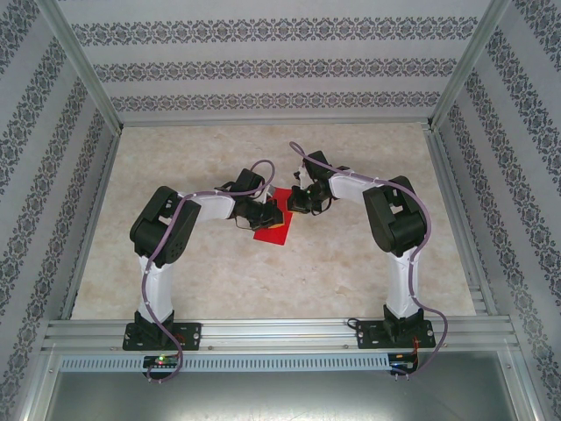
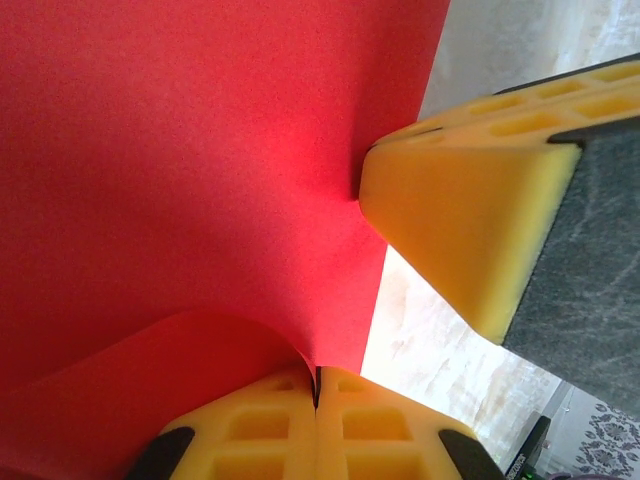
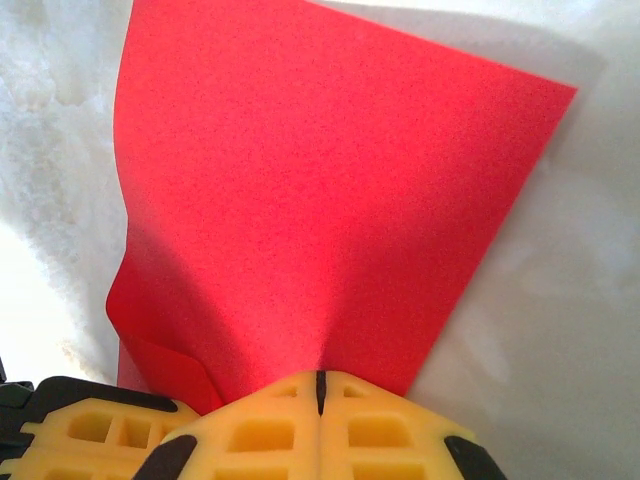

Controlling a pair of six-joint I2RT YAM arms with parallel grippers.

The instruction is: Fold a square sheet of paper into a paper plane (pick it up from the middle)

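Right end effector (image 3: 320, 385) clamped the square sheet of paper (image 3: 320, 200), spreading toward twelve o'clock; left end effector (image 2: 316, 400) pinched it too, on the table (image 1: 351, 263). No crease visible; folding looked barely begun.

The square sheet of paper (image 2: 200, 170), bright red and unmarked, covers the upper left of the view. Its lower part curls up in a smooth hump on the left. At the bottom centre, the left gripper (image 2: 317, 420) has its yellow fingers pressed together, with the sheet's lower edge pinched in the seam between them. On the right, the wedge-shaped tip of the right gripper (image 2: 385, 190) meets the paper's right edge. Pale marbled table (image 2: 430, 350) shows beyond that edge.
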